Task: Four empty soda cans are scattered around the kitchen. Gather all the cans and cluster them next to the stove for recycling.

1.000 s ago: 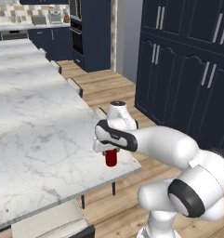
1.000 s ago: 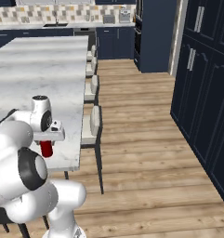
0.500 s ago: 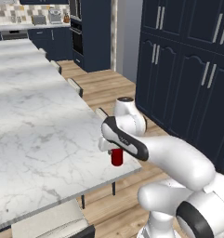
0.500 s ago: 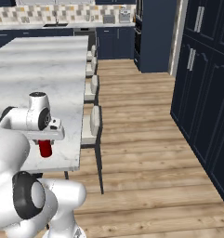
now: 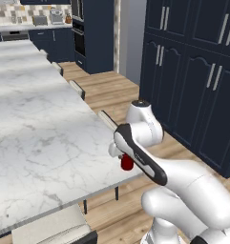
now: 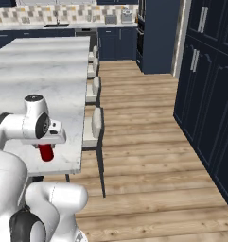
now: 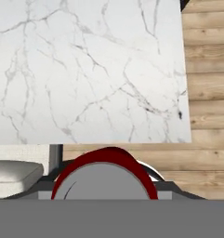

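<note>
The long marble counter point(image 5: 35, 138) runs toward the far wall, no stove near; the arm hangs off its near corner; the pincer point(image 6: 46, 147) pinches one red soda can point(image 6: 46, 152), carried aloft beside the edge; delivery and other cans seemingly remain.
</note>
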Available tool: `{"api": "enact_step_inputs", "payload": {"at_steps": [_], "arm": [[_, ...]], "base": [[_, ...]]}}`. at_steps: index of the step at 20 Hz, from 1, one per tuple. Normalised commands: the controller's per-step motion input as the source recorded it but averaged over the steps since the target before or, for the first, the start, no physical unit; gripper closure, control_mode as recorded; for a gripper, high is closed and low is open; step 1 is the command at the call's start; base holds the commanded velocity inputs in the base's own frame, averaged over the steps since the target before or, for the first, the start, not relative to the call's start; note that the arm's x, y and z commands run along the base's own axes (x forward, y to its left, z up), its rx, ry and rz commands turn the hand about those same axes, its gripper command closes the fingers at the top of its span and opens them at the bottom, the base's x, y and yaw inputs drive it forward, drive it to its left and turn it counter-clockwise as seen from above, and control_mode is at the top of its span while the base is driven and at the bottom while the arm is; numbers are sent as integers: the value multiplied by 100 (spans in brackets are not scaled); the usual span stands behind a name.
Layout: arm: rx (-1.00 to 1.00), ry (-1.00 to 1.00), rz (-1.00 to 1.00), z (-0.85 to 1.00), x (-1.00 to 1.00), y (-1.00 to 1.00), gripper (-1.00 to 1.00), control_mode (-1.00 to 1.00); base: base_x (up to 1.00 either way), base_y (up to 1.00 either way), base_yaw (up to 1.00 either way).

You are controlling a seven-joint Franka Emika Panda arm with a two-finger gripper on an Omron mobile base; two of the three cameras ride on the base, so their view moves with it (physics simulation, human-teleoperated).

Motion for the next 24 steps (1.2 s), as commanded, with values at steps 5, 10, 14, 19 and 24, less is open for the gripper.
{"api": "enact_step_inputs", "payload": {"at_steps": [5,10,14,19,24], "arm": [[0,-2,0,15,-27,-15,100,-100],[0,-2,0,6,-5,0,100,-100],[0,0,0,0,0,0,100,-100],[0,0,0,0,0,0,100,100],[0,0,0,0,0,0,100,100]], "base": [[0,0,0],[0,0,0],[0,0,0],[-22,0,0],[-58,0,0]]}}
